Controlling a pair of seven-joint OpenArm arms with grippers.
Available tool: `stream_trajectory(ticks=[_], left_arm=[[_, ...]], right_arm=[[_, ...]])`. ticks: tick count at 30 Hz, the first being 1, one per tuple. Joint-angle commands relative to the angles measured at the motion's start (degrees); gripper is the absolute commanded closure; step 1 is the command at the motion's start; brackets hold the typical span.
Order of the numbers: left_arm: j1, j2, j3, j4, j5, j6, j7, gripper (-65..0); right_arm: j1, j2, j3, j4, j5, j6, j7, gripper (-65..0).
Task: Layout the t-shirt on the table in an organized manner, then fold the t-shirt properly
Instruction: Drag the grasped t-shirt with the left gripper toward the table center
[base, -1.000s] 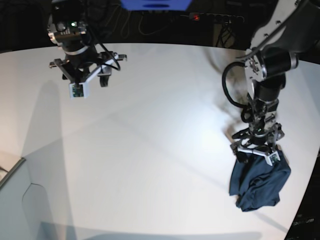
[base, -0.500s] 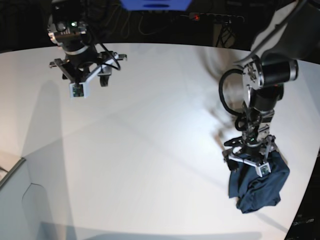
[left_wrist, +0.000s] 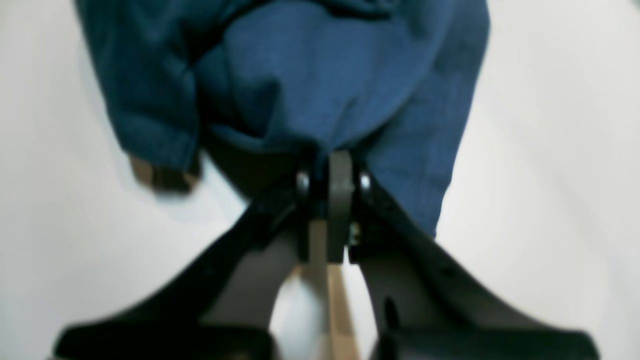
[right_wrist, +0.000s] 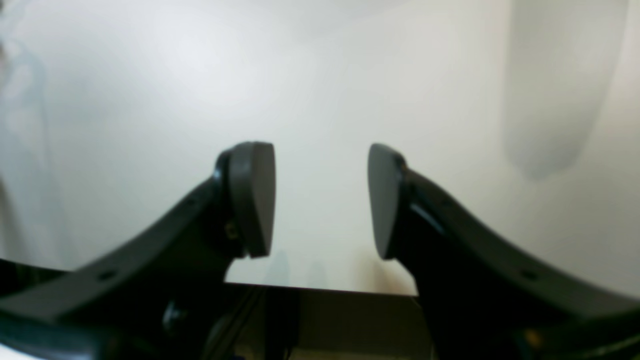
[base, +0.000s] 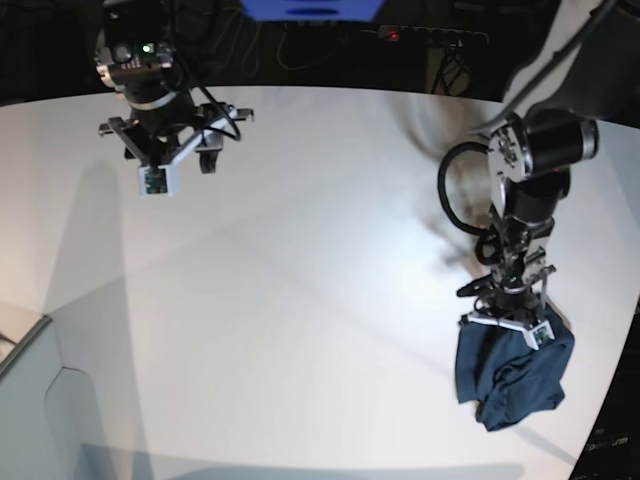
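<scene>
t-shirt (base: 515, 375): was bunched up near the table (base: 300, 280) edge, nothing laid out or folded yet
left gripper (left_wrist: 327, 172): was pinched tight on the cloth
right gripper (right_wrist: 320, 200): was held apart, empty

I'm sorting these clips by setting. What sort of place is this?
Probably a robotics lab or test bench, not a home. A bare white table carries only a crumpled t-shirt, two robot arms with cameras work over it, and cables and a power strip sit in the dark behind.

t-shirt (base: 515, 377) plain dark navy blue, no pattern; table (base: 300, 280) plain white; both end effectors black, grey pads (right_wrist: 252, 197).
</scene>
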Motion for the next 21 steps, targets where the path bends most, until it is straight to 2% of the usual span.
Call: stream_trajectory(ticks=[1, 6, 9, 12, 17, 19, 21], left_arm=[[-1.99, -1.33, -0.66, 0.83, -0.59, 0.06, -1.73, -0.2], [0.03, -1.24, -1.18, 2.59, -2.26, -0.47, -1.38, -0.3], [3.9, 1.04, -1.1, 6.9, -2.79, -0.47, -1.29, -0.3], [9.97, 3.51, -1.01, 15.6, -2.61, -0.47, -1.03, -0.3], [21.31, 10.01, -0.66, 39.86, -2.44, -0.47, 9.87, -0.3], [26.23, 12.56, 2.16, 50.24, -2.61, -0.47, 14.97, -0.3], [30.19, 14.06, 5.5, 57.36, -2.61, -0.47, 17.61, -0.3]], right_arm=[[-0.08, 0.02, 0.01, 0.83, -0.01, 0.1, 1.17, -30.2], [0.01, 0.02, 0.01, 0.83, -0.01, 0.1, 1.08, -30.2], [0.01, 0.02, 0.01, 0.83, -0.01, 0.1, 1.08, -30.2], [0.01, 0.02, 0.01, 0.83, -0.01, 0.1, 1.08, -30.2], [1.33, 0.02, 0.1, 0.83, -0.01, 0.1, 1.08, -30.2], [1.77, 0.02, 0.1, 0.83, -0.01, 0.1, 1.08, -30.2], [1.77, 0.46, 0.1, 0.83, -0.01, 0.1, 1.08, -30.2]])
